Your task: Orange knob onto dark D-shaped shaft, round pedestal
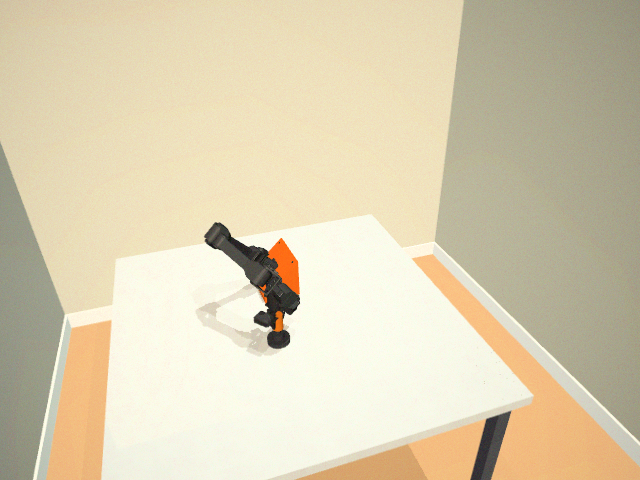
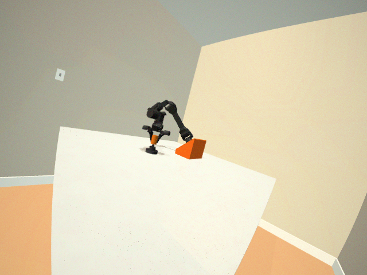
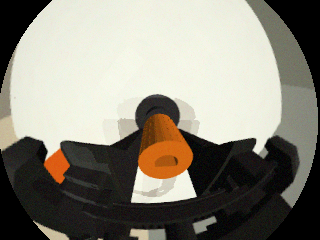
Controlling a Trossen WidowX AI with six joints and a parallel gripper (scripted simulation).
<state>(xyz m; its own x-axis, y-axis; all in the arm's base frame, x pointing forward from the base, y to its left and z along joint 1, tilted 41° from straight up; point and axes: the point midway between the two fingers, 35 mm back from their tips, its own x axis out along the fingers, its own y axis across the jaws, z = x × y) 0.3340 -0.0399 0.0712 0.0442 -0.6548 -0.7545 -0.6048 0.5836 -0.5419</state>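
The orange knob is an upright cylinder, with a D-shaped hole showing in its near end in the wrist view. My gripper is shut on the knob, a dark finger on each side of it. The dark round pedestal stands on the table below the knob. In the exterior view the knob's lower end is above the pedestal's base, with dark parts between them. Whether these are shaft or fingertips, and whether the shaft is inside the knob, I cannot tell. The shaft's flat side is hidden.
The white table bears everything. An orange wedge-shaped block stands by the arm's base, and its edge shows at the left in the wrist view. The arm bends high above the pedestal.
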